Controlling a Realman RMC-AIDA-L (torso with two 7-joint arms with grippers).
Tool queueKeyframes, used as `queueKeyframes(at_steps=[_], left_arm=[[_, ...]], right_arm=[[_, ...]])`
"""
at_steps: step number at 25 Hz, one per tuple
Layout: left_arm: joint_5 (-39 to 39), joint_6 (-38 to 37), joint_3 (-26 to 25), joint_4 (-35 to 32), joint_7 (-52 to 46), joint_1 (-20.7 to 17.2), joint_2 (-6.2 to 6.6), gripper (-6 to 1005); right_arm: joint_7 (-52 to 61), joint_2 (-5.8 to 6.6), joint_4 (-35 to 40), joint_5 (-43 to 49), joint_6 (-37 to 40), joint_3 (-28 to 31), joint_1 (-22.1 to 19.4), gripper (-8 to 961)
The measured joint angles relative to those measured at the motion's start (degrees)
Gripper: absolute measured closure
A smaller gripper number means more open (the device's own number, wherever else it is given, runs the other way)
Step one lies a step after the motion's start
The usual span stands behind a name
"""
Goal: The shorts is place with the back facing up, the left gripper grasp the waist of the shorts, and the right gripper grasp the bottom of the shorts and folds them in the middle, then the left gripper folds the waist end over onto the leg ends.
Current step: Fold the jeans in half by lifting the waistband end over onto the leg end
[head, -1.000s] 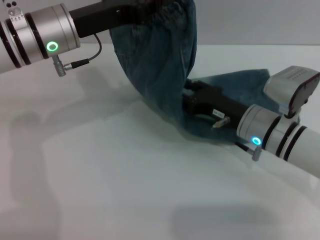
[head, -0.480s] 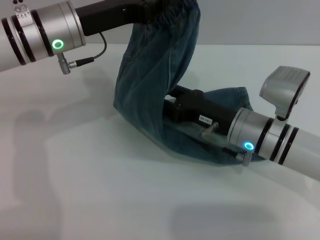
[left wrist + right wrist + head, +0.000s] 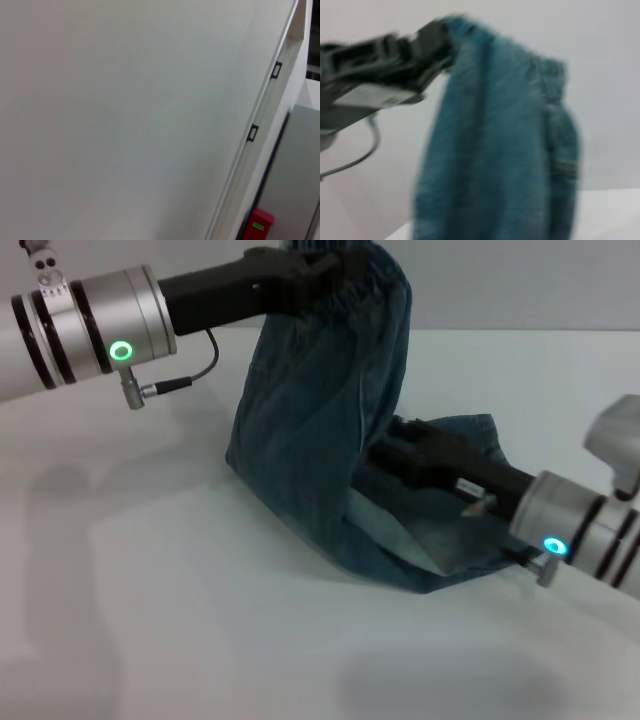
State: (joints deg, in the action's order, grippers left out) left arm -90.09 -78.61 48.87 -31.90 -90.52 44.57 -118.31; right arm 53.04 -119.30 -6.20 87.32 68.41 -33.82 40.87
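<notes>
The blue denim shorts [image 3: 310, 430] hang from my left gripper [image 3: 330, 265], which is shut on the waist of the shorts [image 3: 375, 275] high above the table's far side. In the right wrist view the left gripper [image 3: 432, 42] holds the shorts [image 3: 495, 150] as a drooping column. The lower part of the shorts lies folded on the table, with the leg ends [image 3: 450, 545] flat toward the right. My right gripper [image 3: 390, 452] reaches in low from the right, and its tip is behind the hanging denim, over the flat layer.
The white table [image 3: 200, 620] stretches wide to the left and front. The left wrist view shows only a bare white wall panel, its edge and a small red object [image 3: 257, 227] beyond.
My left gripper has carried the waist a little to the right. The right arm has drawn back to the right, and the lower denim now lies flatter on the table.
</notes>
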Motion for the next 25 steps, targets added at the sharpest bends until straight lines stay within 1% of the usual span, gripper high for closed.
queueKeyframes(at_steps=[4, 7, 9, 14, 17, 19, 25], left_arm=[[0.3, -0.2, 1.3, 1.1, 0.1, -0.2, -0.05, 962], [1.3, -0.4, 2.6, 1.3, 0.1, -0.2, -0.09, 962], [2.4, -0.5, 4.6, 1.4, 0.1, -0.2, -0.13, 961], [4.8, 0.0, 8.8, 1.4, 0.4, 0.2, -0.18, 961], [5.8, 0.4, 10.1, 1.4, 0.4, 0.5, -0.30, 961], [6.5, 1.0, 11.4, 1.4, 0.4, 0.8, -0.38, 961], [11.5, 6.7, 20.1, 1.4, 0.6, 0.9, -0.50, 961]], right_arm=[[0.5, 0.07, 4.3, -0.5, 1.3, 1.6, -4.8, 426], [0.6, 0.12, 7.0, -0.6, 1.6, 5.0, -7.2, 426], [0.6, 0.19, 9.1, -0.8, 1.6, 7.5, -8.6, 426], [0.6, 0.31, 12.7, -1.4, 1.2, 13.8, -10.3, 426], [0.4, 0.44, 13.4, -1.5, 1.3, 18.1, -10.9, 426], [0.3, 0.51, 13.9, -1.5, 1.3, 19.4, -11.1, 426], [0.3, 0.56, 14.9, -1.5, 1.5, 20.4, -11.8, 426]])
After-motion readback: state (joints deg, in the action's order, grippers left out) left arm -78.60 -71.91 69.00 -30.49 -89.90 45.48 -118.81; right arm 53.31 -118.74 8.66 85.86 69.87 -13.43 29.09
